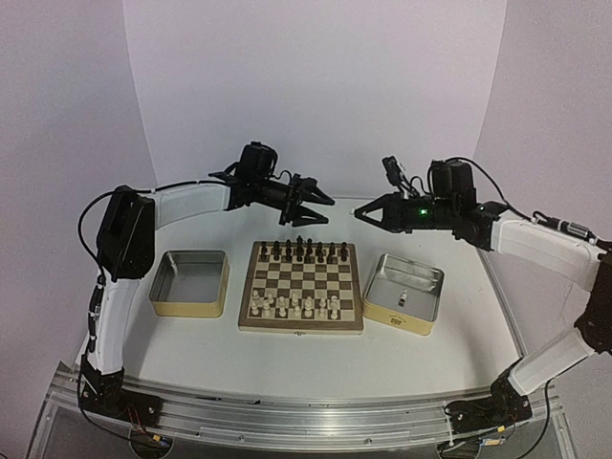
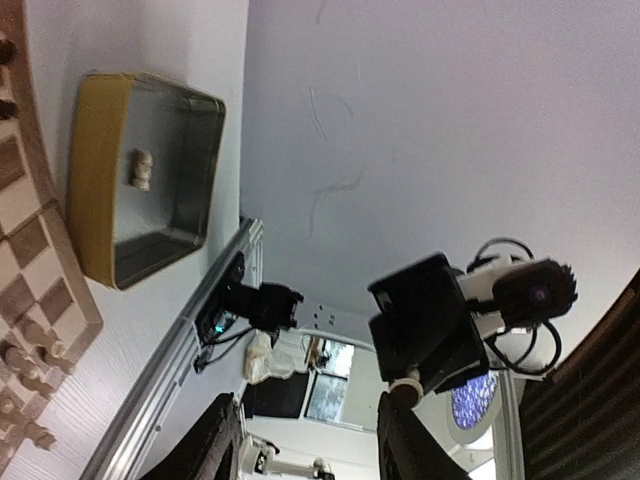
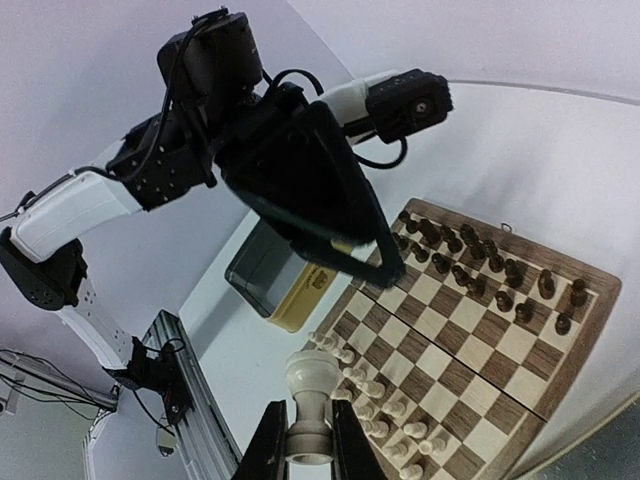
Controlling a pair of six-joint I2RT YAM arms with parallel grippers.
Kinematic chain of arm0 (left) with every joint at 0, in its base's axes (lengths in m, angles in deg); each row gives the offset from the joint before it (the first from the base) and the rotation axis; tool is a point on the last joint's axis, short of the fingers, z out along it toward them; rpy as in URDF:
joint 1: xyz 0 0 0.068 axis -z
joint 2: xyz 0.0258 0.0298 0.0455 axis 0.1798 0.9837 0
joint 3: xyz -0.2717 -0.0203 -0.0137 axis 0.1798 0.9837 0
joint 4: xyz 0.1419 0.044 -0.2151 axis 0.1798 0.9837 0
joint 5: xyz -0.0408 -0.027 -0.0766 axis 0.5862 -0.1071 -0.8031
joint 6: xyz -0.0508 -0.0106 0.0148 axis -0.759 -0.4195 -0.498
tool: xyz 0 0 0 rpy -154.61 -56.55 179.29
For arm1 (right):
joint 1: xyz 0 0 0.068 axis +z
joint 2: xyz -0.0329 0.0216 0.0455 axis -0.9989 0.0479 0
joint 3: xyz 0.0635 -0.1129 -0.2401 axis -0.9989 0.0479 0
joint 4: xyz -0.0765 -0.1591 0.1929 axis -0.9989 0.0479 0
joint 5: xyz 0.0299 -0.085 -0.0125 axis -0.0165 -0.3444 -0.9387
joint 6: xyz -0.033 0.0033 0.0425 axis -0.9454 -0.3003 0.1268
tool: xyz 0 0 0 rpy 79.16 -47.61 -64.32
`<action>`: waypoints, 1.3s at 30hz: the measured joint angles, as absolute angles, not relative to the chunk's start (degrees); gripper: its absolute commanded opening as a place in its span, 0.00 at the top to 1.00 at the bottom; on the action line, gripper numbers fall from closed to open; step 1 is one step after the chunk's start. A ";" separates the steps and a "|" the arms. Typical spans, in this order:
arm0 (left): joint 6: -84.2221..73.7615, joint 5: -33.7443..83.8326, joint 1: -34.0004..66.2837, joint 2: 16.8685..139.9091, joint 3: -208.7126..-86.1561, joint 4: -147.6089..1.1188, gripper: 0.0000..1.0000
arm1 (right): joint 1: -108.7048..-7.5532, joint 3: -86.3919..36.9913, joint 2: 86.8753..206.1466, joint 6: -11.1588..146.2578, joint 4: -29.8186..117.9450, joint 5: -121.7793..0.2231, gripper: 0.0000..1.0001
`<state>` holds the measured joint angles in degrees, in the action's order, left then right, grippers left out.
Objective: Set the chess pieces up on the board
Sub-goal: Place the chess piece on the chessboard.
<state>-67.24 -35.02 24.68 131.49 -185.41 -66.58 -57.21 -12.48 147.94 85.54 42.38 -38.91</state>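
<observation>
Likely light and slick, a cream chess piece sits pinched at its base by right fingers; left fingers gape empty.

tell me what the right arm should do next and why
Probably swing the right gripper down toward the board's near rows, where the other white pieces stand: it is shut on a cream-white piece, high above the board.
</observation>
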 measured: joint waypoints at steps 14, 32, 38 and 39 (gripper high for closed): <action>-41.85 -13.32 16.56 123.97 -200.19 -29.90 0.53 | -50.54 -43.24 163.85 78.73 88.05 -58.12 1.00; -35.42 -3.49 16.06 120.89 -200.52 -21.01 0.53 | -43.31 -47.21 179.31 87.09 103.53 -68.67 1.00; -34.97 -1.35 16.03 120.89 -200.52 -20.14 0.54 | -42.81 -47.21 183.13 88.83 103.56 -68.95 1.00; -34.84 -1.06 16.03 120.89 -200.52 -20.11 0.54 | -42.79 -47.21 183.51 88.99 103.55 -69.00 1.00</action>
